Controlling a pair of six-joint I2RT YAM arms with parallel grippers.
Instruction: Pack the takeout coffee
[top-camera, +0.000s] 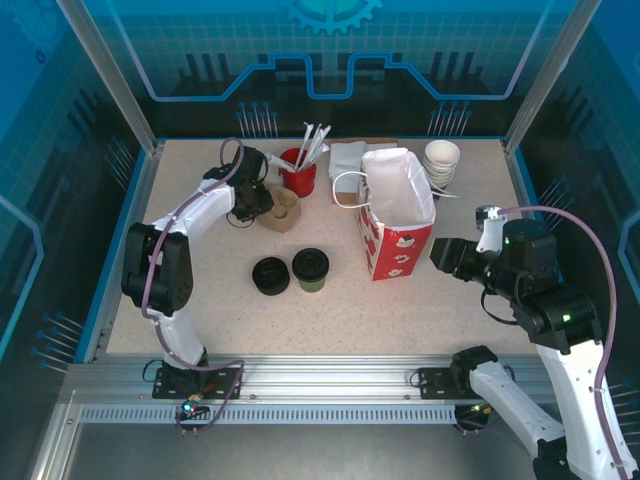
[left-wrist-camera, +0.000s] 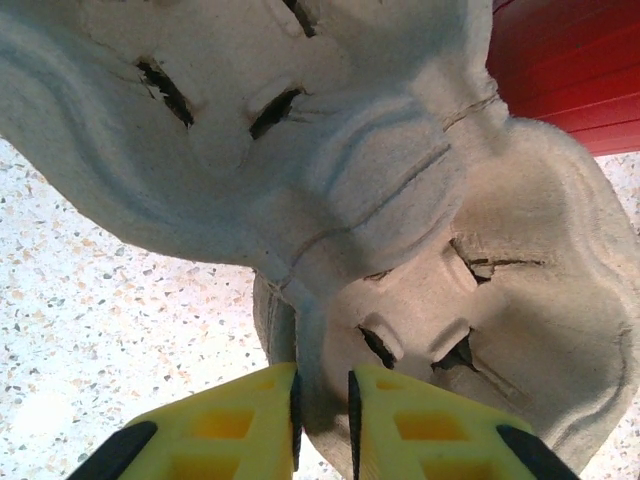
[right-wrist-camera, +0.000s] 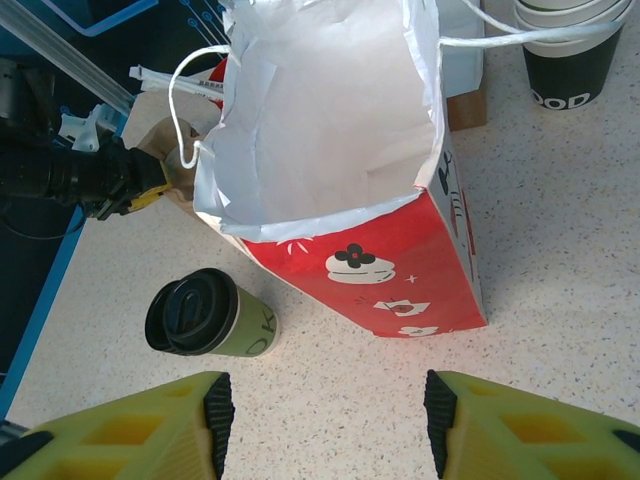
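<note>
While L fingers (left-wrist-camera: 230, 425) pinch pulp carrier (left-wrist-camera: 380, 200), black ring's (top-camera: 269, 275) beside takeout coffee (top-camera: 311, 268).

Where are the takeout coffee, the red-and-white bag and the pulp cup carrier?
takeout coffee (right-wrist-camera: 190, 312): right wrist view, on its black lid.
red-and-white bag (top-camera: 396, 250): top external view, on its red front.
pulp cup carrier (left-wrist-camera: 390, 190): left wrist view, on the ridge between two wells.

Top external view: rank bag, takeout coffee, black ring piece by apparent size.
1. bag: clearly largest.
2-3. takeout coffee and black ring: look about alike, can't rank.
</note>
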